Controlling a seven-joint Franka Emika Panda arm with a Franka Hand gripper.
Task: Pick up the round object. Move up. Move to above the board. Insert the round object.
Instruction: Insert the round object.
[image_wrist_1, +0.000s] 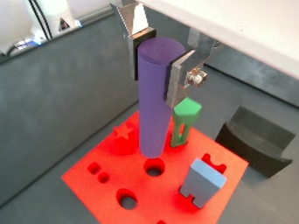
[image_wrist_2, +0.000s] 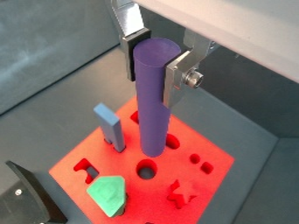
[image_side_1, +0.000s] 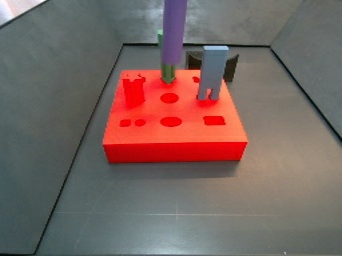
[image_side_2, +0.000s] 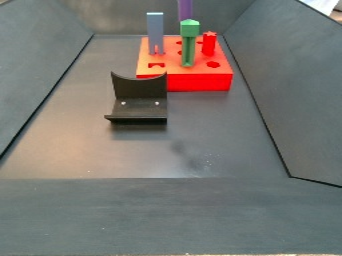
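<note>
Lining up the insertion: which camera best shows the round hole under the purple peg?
A wrist view: the round hole lies open just below the purple peg held in the end effector. Side views show it foreshortened or hidden.

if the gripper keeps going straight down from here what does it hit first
Probably the board: the gripper holds the round object upright above it, seemingly near a round hole, though exact alignment is unclear.

— Where is the gripper (image_wrist_2: 158, 51) in this wrist view?

— Above the board (image_wrist_2: 216, 179), its jaws clamped on the top of the round object (image_wrist_2: 153, 101), which hangs upright.

— And the peg's lower end?

— Just over a round hole (image_wrist_2: 147, 169) in the red top face.

— What else stands there?

— A grey-blue square peg (image_wrist_2: 111, 127), a green peg (image_wrist_2: 107, 193), and the fixture (image_wrist_2: 31, 202) on the dark surface (image_wrist_2: 59, 70).
</note>
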